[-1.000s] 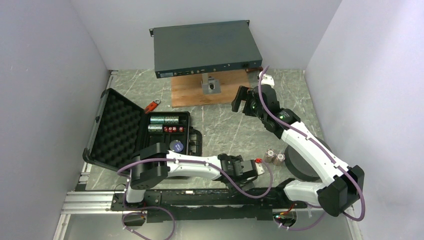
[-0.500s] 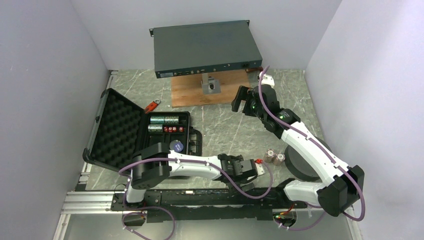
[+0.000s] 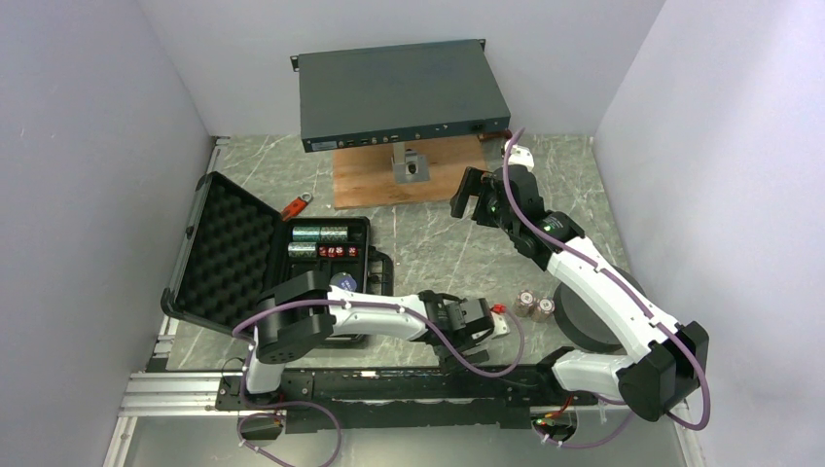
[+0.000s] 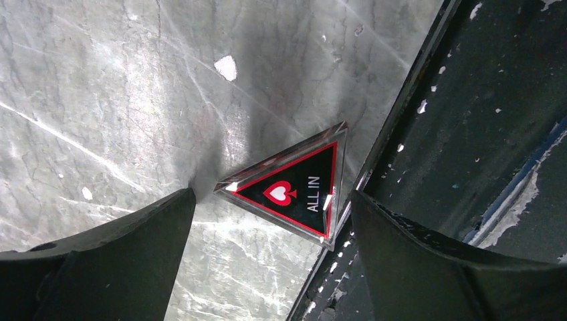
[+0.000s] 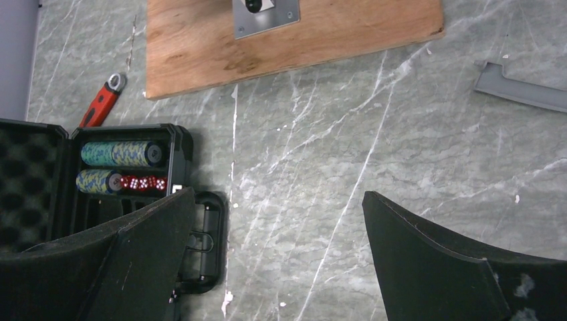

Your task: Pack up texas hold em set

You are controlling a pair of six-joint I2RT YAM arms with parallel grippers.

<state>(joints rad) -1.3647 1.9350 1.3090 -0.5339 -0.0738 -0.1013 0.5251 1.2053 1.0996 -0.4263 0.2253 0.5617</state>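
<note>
My left claw (image 4: 273, 195) sits low over the table (image 4: 100, 100), jaws wide apart. One finger stands on either side of the red triangle marker (image 4: 291, 190), and the claw is not closed on it. The marker lies flat, "ALL IN" face up, at the table's near edge against the dark rail (image 4: 468, 134). The black case (image 3: 229, 253) lies open further left, holding chip stacks (image 5: 120, 154), red dice (image 5: 140, 183) and the blue disc (image 3: 343, 283). Two loose stacks (image 3: 534, 305) stand on the table just right of the marker. My right claw (image 5: 277, 197) hangs above the table near the wooden board (image 5: 301, 33), jaws apart and empty.
</note>
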